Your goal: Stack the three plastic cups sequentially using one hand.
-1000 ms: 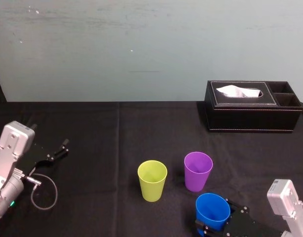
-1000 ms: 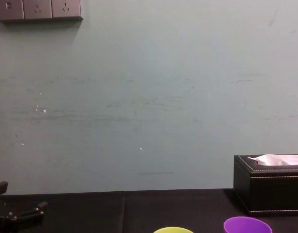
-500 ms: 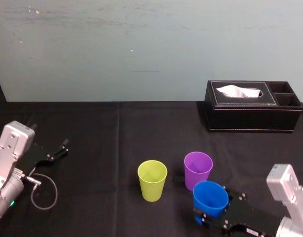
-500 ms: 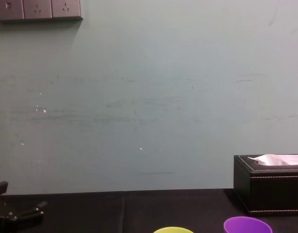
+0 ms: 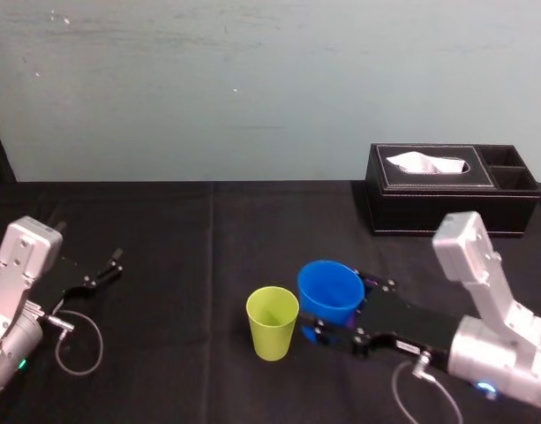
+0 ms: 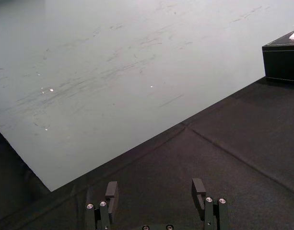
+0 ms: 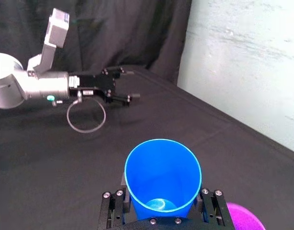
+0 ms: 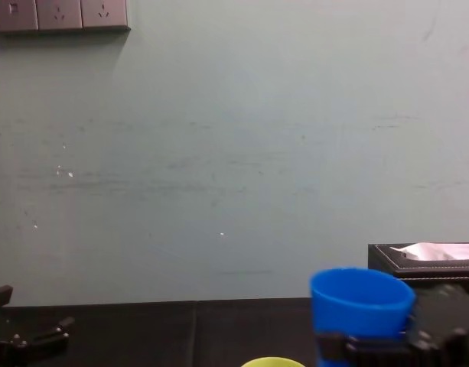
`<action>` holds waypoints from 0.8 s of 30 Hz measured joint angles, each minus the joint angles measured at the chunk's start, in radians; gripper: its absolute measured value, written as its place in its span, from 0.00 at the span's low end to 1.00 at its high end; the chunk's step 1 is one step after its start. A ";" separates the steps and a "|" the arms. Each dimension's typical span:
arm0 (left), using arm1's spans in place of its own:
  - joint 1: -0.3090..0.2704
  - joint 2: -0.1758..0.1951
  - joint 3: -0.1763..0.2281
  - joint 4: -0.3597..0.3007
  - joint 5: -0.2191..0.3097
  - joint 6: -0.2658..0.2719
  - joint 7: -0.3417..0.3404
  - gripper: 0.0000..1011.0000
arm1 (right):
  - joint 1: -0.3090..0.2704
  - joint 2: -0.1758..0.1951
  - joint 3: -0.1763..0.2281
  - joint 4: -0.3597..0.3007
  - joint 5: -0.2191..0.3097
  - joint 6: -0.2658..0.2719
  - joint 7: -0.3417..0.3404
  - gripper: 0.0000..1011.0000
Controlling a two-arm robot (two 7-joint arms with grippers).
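My right gripper (image 5: pixel 341 311) is shut on the blue cup (image 5: pixel 330 290) and holds it upright above the table, with a finger on each side of the cup wall (image 7: pixel 162 172). The blue cup (image 8: pixel 362 300) hangs just right of the yellow-green cup (image 5: pixel 272 322), which stands on the black cloth. Of the purple cup, a small piece (image 7: pixel 242 218) shows below and beside the blue cup in the right wrist view. In the head view the blue cup and the gripper hide it. The left gripper (image 5: pixel 98 274) rests open at the table's left with nothing between its fingers (image 6: pixel 111 194).
A black leather tissue box (image 5: pixel 447 190) stands at the back right near the wall. A grey cable loop (image 5: pixel 76 344) lies by the left arm. The black cloth (image 5: pixel 182 265) between the left arm and the cups is bare.
The right gripper has lifted the blue cup from the near right and carried it up and left, to where the purple cup stood, close beside the yellow-green cup. The left arm has not moved.
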 joint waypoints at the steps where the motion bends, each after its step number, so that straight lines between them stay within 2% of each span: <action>1: 0.000 0.000 0.000 0.000 0.000 0.000 0.000 0.99 | 0.012 -0.005 -0.007 0.003 -0.001 0.006 0.000 0.72; 4: 0.000 0.000 0.000 0.000 0.000 0.000 0.000 0.99 | 0.068 -0.034 -0.044 0.027 -0.004 0.030 -0.001 0.72; 10: 0.000 0.000 0.000 0.000 0.000 0.000 0.000 0.99 | 0.136 -0.072 -0.089 0.072 -0.007 0.050 -0.003 0.72; 24: 0.000 0.000 0.000 0.000 0.000 0.000 0.000 0.99 | 0.223 -0.127 -0.148 0.179 -0.005 0.049 0.000 0.72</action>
